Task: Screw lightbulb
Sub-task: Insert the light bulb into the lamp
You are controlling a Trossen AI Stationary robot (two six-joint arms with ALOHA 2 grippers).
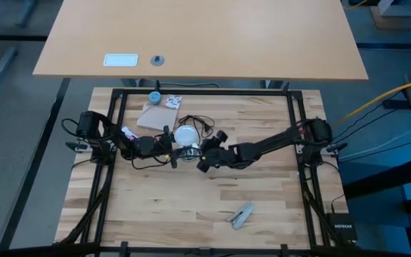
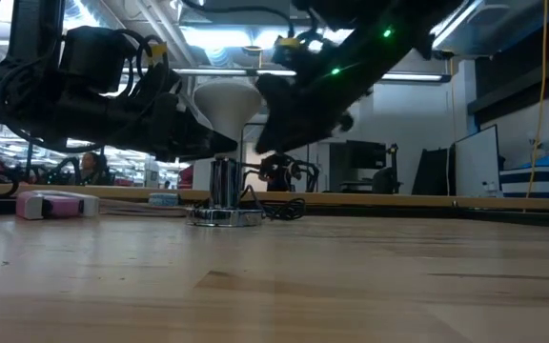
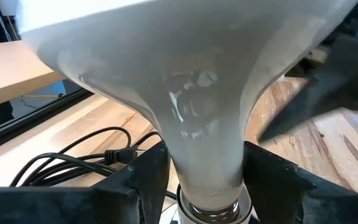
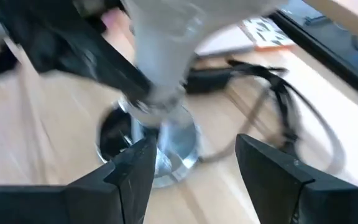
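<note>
Left end effector (image 1: 171, 151): at worktop (image 1: 191, 207) centre-left, fingers (image 3: 143, 177) pinching narrow neck of lightbulb (image 1: 185, 135) from both sides.
Lightbulb: frosted white, upright, globe up, screw neck down on shiny silver socket base (image 2: 225, 213); base rests on worktop, black cord (image 1: 200, 123) trailing from it.
Right end effector (image 1: 204, 153): just beside bulb on its other side, fingers (image 4: 132, 171) spread, nothing between them, socket base ahead.
Far left of worktop: small pink-white item (image 2: 55, 203). Behind bulb: brown card (image 1: 157, 116), blue round cap (image 1: 154, 97).
</note>
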